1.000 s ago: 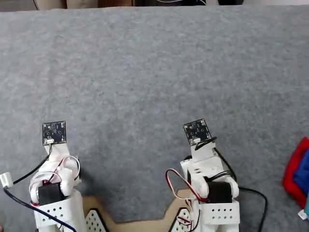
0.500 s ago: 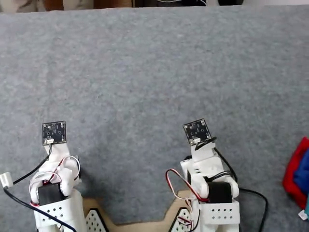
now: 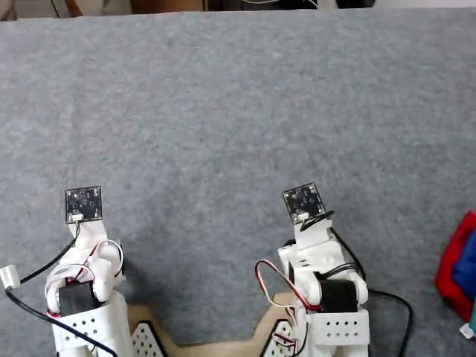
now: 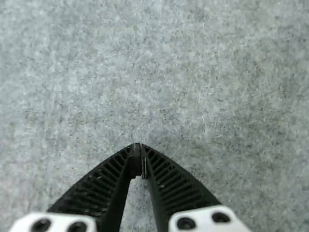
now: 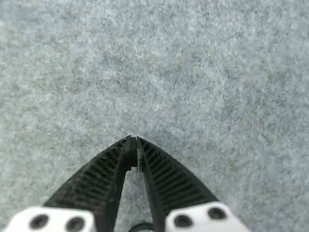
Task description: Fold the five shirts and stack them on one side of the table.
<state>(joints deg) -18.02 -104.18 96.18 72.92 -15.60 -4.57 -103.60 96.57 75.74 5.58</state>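
Observation:
Folded shirts (image 3: 461, 264), red with blue on top, lie at the table's right edge near the front. Both arms are tucked back at the front edge, one (image 3: 83, 256) on the left and the other (image 3: 316, 256) right of centre. My left gripper (image 4: 136, 147) is shut, its black fingertips touching above bare grey felt. My right gripper (image 5: 133, 140) is likewise shut with nothing in it, over bare felt.
Grey felt (image 3: 238, 104) covers the whole table. A wooden base plate (image 3: 216, 343) sits between the arm mounts at the front edge. Cables (image 3: 22, 279) trail beside the left arm's base.
Neither arm has moved. Beyond the table's far left corner, something in the background shifted slightly.

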